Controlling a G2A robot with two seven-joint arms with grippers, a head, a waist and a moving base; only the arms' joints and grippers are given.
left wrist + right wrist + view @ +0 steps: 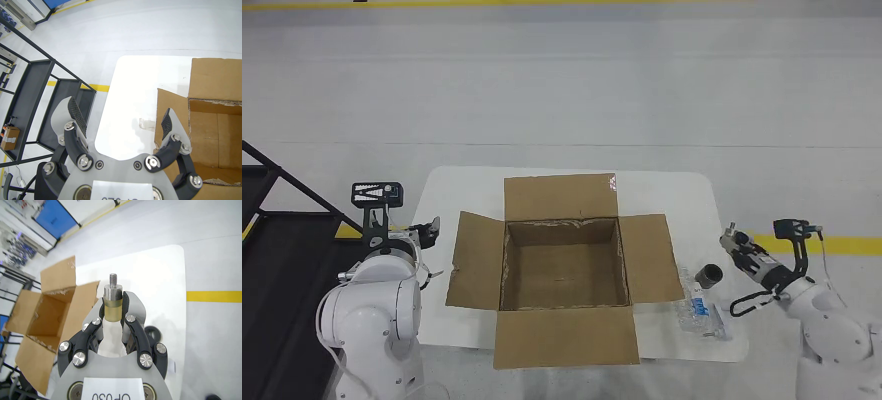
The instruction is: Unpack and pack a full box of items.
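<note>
The left gripper point(121, 113) hung with its two fingers spread wide and nothing between them, above the nine o'clock edge of the white table point(472, 185); in the top view the same gripper point(430, 232) sat at nine o'clock from the cardboard box point(562, 265), near its side flap but apart from it; beyond it, farther toward nine o'clock, stood a black rack point(28, 106) with a small carton point(9, 135) on a lower shelf; a clear tape scrap point(146, 124) lay on the table just beside the box's nine o'clock flap; the box stood open at the table's middle, its four flaps folded out flat toward twelve, three, six and nine o'clock, and its brown floor showed; at four o'clock from the box a clear bag point(697, 305) with blue print lay on the table, touching the three o'clock flap's edge or just beside it, I could not tell which; a black ring point(709, 274) rested just beyond the bag, toward three o'clock; the right gripper point(114, 298) was pinched on a threaded bumper point(111, 313), its fingers pressing the amber body from both sides while the metal cap and stud stood clear beyond the tips; seen from above, that gripper point(732, 243) was at the table's three o'clock edge, well apart from the box; a yellow line point(842, 243) ran along the floor past it
</note>
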